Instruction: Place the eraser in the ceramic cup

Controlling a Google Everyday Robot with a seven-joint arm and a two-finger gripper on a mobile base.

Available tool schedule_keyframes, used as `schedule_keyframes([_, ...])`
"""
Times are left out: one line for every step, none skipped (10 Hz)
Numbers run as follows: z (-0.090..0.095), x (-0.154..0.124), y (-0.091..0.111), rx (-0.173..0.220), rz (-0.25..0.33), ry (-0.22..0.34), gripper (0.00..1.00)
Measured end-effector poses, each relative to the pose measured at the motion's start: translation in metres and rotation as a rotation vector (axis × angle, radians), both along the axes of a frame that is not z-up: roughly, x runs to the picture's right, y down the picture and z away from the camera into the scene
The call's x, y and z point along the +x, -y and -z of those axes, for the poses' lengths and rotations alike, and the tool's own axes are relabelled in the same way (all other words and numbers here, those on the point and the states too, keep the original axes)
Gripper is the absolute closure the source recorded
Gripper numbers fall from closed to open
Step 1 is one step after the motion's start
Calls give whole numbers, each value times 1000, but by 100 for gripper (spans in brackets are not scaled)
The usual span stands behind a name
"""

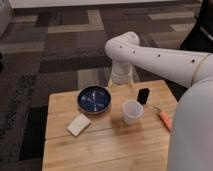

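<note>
A: Where is the gripper (121, 87)?

B: At the far edge of the wooden table (110, 147), hanging down from the white arm (160, 57), which reaches in from the picture's right. The wrist points straight down.

A: And its fingers?

B: They stand apart, two thin pale prongs splayed below the wrist, with nothing between them.

A: The eraser (143, 95)?

B: It lies on the table, a small black block just to the right of the fingers as the picture shows it and a little nearer the camera. It is close to them but not touching.

A: Where does the ceramic cup (132, 111) sit?

B: Upright, nearer the camera than the fingers and slightly to the right of them. The eraser lies just beyond the cup's rim, between the cup and the right-hand finger. I cannot tell whether cup and eraser touch.

A: Anything else on the table?

B: A dark blue bowl (94, 99) sits to the left of the fingers and nearer the camera, close to the left-hand one. A pale beige block (79, 124) lies farther out that way, beyond the bowl and well apart from the fingers. An orange carrot (165, 119) lies far off on the right, past the cup, at the table's edge beside the robot's white body (192, 135).
</note>
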State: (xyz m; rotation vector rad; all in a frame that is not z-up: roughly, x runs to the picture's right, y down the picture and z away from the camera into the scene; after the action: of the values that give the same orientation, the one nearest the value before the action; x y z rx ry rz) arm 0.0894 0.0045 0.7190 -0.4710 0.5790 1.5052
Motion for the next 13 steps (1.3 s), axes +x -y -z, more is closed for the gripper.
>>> schedule_keyframes([0, -2, 0, 0, 2, 2, 35])
schedule_keyframes([0, -2, 0, -1, 2, 2, 35])
schedule_keyframes([0, -2, 0, 0, 2, 2, 35])
schedule_keyframes([0, -2, 0, -1, 3, 3, 35])
schedule_keyframes([0, -2, 0, -1, 3, 2, 35])
schedule_keyframes([-3, 5, -1, -11, 4, -5, 35])
schedule_keyframes([-9, 21, 1, -26, -5, -15, 35])
schedule_keyframes([-12, 30, 1, -37, -12, -18, 35])
schedule_keyframes([-15, 39, 2, -44, -18, -22, 35])
schedule_keyframes([-19, 56, 7, -52, -26, -33, 35])
schedule_keyframes([-19, 72, 18, -46, -18, -48, 35])
schedule_keyframes([-19, 85, 25, -42, 4, -60, 35])
schedule_keyframes([-19, 100, 31, -35, 40, -50, 35])
